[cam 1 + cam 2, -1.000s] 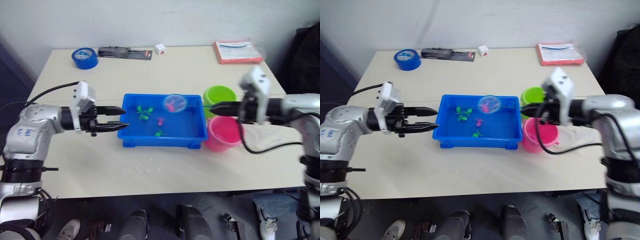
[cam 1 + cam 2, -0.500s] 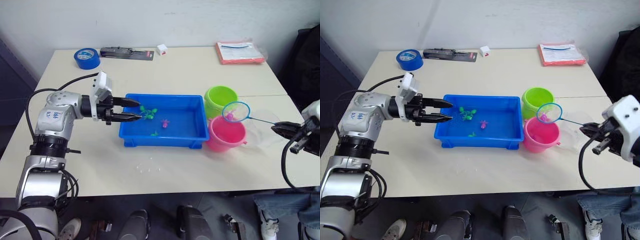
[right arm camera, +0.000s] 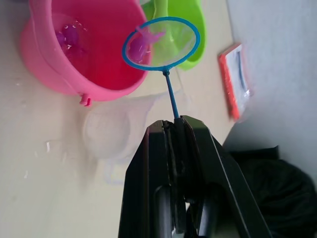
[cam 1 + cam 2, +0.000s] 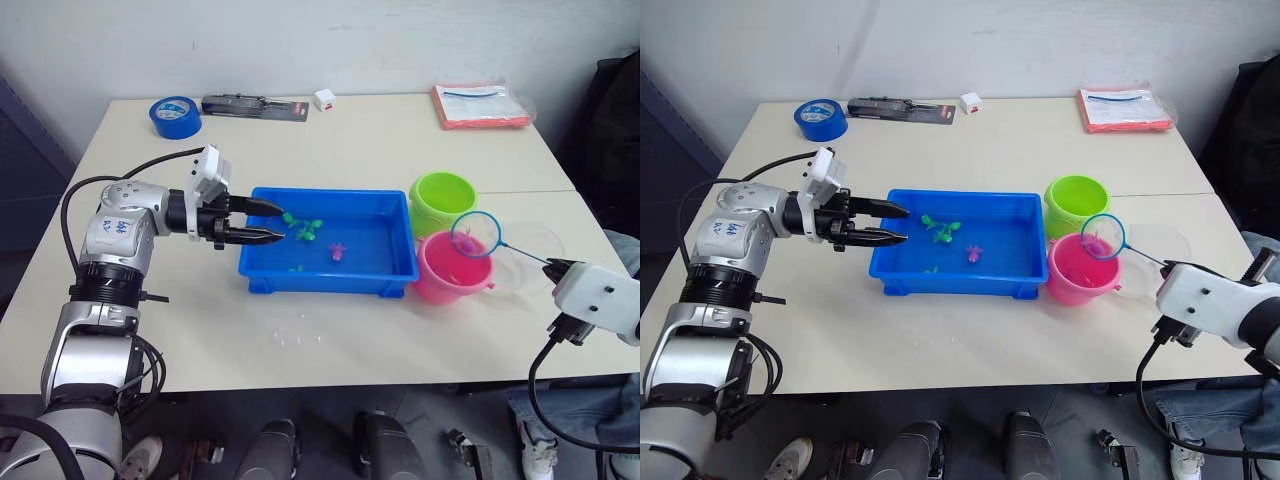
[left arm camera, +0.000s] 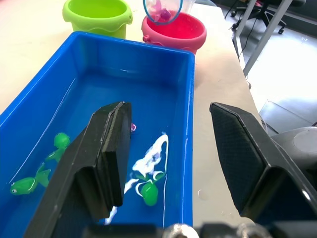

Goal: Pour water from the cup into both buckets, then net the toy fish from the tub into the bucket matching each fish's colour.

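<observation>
The right gripper's [image 3: 174,124] own white housing is hiding all but its fingertips in both eye views. The net [image 3: 161,45] is covering part of the pink bucket's [image 4: 445,268] mouth, and the pink fish [image 3: 141,43] inside it is blurring through the mesh. The blue tub's [image 5: 190,163] near end is running off the left wrist view's edge. The clear cup [image 4: 535,255] is sitting partly behind the net handle.

Four cameras, one table

Two head cameras look down from high up, sharing the whole table [image 4: 330,330]. The left wrist camera sits close over the tub [image 5: 148,59], facing the buckets [image 5: 173,29] at 12 o'clock. The right wrist camera looks along the net [image 3: 161,44].
</observation>
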